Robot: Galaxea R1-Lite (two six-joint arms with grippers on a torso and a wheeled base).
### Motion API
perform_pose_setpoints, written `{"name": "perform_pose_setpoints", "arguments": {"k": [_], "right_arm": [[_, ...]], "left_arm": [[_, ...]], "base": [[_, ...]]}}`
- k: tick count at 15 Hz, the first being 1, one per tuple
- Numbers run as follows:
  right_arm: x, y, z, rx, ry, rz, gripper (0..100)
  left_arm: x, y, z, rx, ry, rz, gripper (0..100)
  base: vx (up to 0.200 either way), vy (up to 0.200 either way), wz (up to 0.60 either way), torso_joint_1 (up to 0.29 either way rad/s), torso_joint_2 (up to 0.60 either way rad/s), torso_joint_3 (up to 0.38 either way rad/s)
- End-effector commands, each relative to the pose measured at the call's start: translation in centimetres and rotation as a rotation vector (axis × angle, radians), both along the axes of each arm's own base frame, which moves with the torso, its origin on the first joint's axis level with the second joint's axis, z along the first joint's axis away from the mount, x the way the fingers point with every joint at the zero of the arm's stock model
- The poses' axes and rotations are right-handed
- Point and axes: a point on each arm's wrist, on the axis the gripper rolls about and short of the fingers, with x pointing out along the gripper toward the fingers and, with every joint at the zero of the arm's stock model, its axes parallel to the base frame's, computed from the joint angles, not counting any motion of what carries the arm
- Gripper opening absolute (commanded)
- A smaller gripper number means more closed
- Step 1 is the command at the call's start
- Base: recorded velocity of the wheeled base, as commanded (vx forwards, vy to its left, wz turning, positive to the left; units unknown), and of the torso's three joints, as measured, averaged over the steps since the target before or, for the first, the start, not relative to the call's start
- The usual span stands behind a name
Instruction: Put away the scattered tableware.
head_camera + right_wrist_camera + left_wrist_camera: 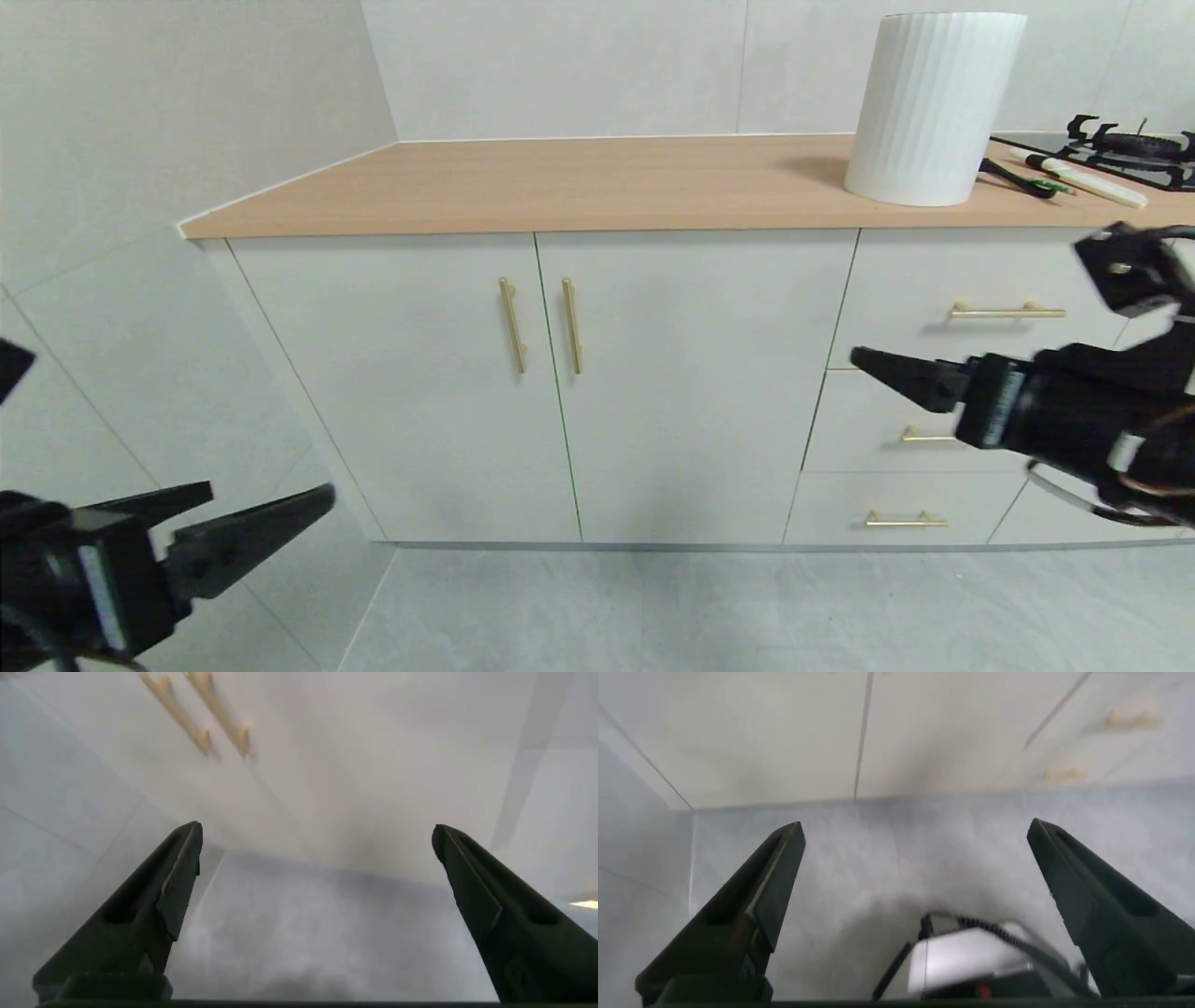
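A tall white ribbed holder [934, 107] stands on the wooden countertop [560, 187] at the right. Beside it lie a black-handled utensil [1018, 175] and a long white utensil [1083, 177]. My left gripper [271, 490] hangs low at the left, in front of the cabinet's corner, open and holding nothing; in the left wrist view the left gripper [915, 835] is spread above the grey floor. My right gripper [316, 835] is open and holds nothing; one of its fingers [887, 371] points left in front of the drawers, below the counter's edge.
Under the counter are two white cabinet doors with gold handles [541, 322] and a stack of drawers [1004, 311] at the right. A black gas hob [1134, 147] sits at the counter's far right. A tiled wall closes the left side; grey floor [653, 607] lies below.
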Motion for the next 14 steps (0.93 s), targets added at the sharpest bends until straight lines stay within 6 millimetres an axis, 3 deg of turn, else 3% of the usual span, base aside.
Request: {"name": "perform_pose_setpoints", "arguments": {"k": [1, 3, 4, 8, 12, 14], "right_arm": [[-10.3, -7.2, -1.0, -0.019, -0.215, -0.117, 100], [-13.4, -9.3, -1.8, -0.063, -0.261, -0.216, 100], [-16.2, -10.6, -2.4, -0.091, -0.289, -0.297, 100], [-22.5, -11.8, -5.7, -0.256, -0.395, -0.468, 100], [-22.7, -11.7, -5.9, -0.293, -0.381, -0.576, 100], [-23.3, -11.1, -7.4, -0.318, -0.369, -0.67, 100]], "left_arm": [[-6.4, 4.0, -1.6, -0.017, -0.2, 0.051, 100], [-8.6, 5.1, -3.2, 0.042, -0.277, 0.109, 100], [-10.4, 5.8, -4.4, 0.055, -0.351, 0.142, 100], [-13.5, 6.3, -6.2, 0.121, -0.457, 0.276, 100], [-14.4, 6.0, -7.4, 0.178, -0.45, 0.387, 100], [-15.7, 5.5, -8.2, 0.24, -0.506, 0.506, 100]], "base": [[0.0, 0.0, 0.0, 0.0, 0.0, 0.0], [0.0, 0.0, 0.0, 0.0, 0.0, 0.0], [0.0, 0.0, 0.0, 0.0, 0.0, 0.0], [0.0, 0.0, 0.0, 0.0, 0.0, 0.0], [0.0, 0.0, 0.0, 0.0, 0.0, 0.0], [0.0, 0.0, 0.0, 0.0, 0.0, 0.0]]}}
